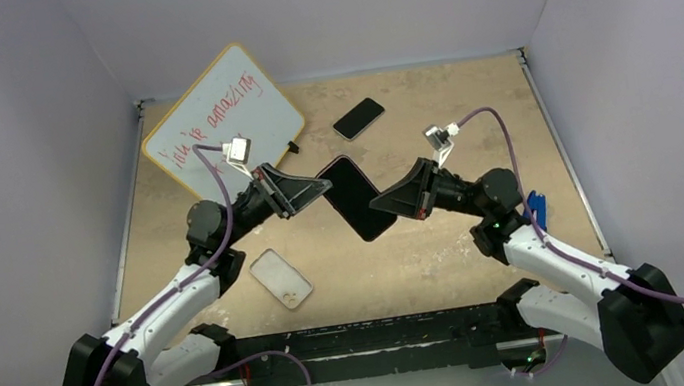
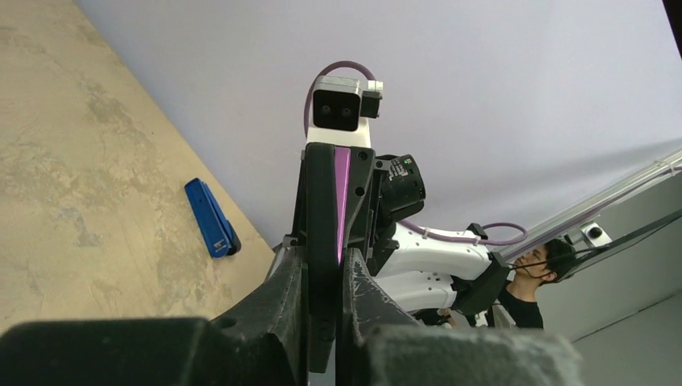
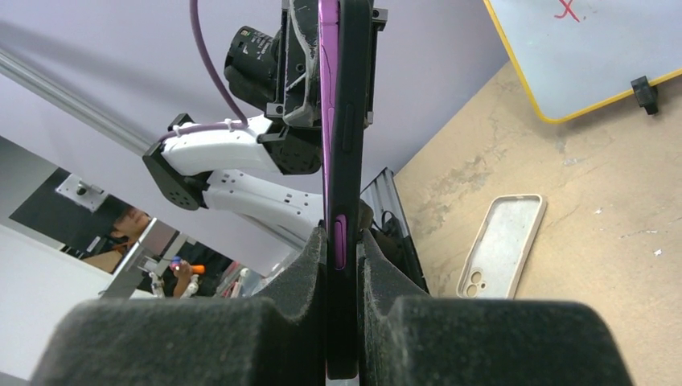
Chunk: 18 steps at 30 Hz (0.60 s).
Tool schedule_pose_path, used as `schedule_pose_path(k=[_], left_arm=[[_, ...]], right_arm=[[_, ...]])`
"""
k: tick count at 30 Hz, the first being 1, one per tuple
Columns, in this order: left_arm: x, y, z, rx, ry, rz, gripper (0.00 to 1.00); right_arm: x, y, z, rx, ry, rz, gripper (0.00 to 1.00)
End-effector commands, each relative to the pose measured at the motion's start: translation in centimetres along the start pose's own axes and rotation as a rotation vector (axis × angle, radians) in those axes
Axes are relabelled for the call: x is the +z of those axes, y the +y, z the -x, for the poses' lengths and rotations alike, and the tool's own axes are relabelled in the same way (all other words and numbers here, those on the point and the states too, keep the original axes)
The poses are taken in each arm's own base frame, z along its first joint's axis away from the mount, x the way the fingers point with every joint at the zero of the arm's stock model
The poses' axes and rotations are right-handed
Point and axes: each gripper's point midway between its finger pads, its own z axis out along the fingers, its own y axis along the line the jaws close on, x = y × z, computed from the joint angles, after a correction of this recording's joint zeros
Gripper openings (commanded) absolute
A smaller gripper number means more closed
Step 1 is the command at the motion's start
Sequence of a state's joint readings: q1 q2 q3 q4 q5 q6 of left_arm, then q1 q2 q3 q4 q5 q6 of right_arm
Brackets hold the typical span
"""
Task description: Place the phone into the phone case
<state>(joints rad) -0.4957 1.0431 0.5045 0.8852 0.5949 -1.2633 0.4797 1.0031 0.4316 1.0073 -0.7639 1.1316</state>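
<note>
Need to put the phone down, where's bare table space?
Bare: far right, between the spare phone and the wall; near centre, between the phone case and the right arm. Crowded: the whiteboard corner, and mid-table where left gripper and right gripper clamp the phone.

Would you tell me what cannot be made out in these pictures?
- Held phone: both wrist views show only its edge; in the top view, the left tool and right tool partly cover it.
- Whiteboard, lower writing: behind the left arm's camera, top view; cut off by the frame, right wrist view.
- Blue object: half hidden behind the right arm, top view.
</note>
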Motion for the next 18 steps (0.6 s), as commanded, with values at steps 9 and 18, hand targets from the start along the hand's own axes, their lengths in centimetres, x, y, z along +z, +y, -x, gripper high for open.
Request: schedule_pose_path(k=[9,18], left_arm=[[-0.8,-1.6,-2.6,0.119,0.148,-0.139,0.0],[-1.3,-1.2,-4.8,0.161,0.306,-0.174,0.0]], right_arm=[[0.3,0.1,0.0,-0.042,0.053,-0.031,0.41],[1.3,0.9,1.0,-0.079,0.078,-0.013,0.57]])
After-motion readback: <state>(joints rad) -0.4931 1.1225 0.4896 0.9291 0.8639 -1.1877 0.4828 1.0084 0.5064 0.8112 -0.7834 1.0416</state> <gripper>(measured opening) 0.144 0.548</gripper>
